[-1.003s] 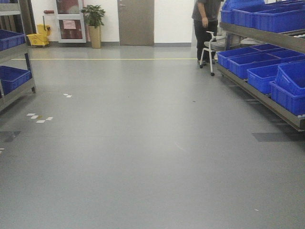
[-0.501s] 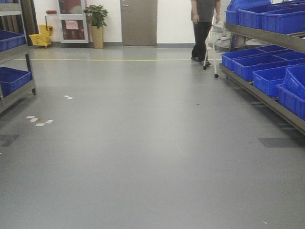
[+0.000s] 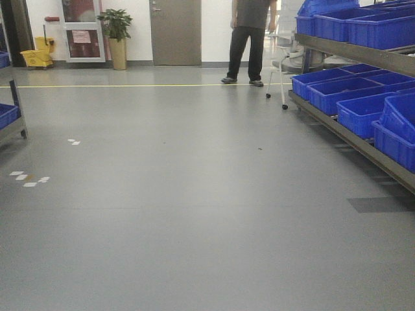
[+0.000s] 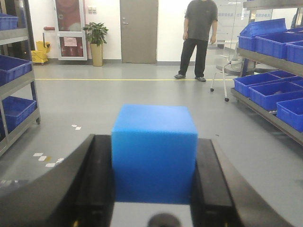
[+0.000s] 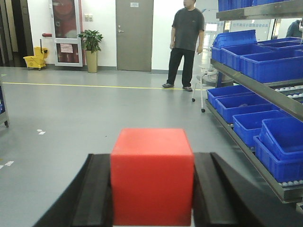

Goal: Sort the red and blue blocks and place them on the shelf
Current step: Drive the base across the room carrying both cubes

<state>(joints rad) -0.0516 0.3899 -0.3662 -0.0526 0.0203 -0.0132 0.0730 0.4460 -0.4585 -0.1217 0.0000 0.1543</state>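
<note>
Grip is firm on both arms. The left gripper [image 4: 152, 142] is closed hard against the sides of the blue block [image 4: 154, 151], and the right gripper [image 5: 151, 158] is clamped the same way on the red block [image 5: 152, 177]. These are cubes, so there is no long axis to mind. The shelf [image 3: 363, 55] with the blue bins [image 3: 331, 91] runs down the right side, ahead of both grippers and well apart from them. That makes the right arm, with the red block, the nearer one. I'd judge the base must close in on that shelf before either block goes down. Only the wrist views show the blocks. The front view shows floor [image 3: 194, 227], the shelf and a man [image 3: 249, 32] at the shelf's far end.
</note>
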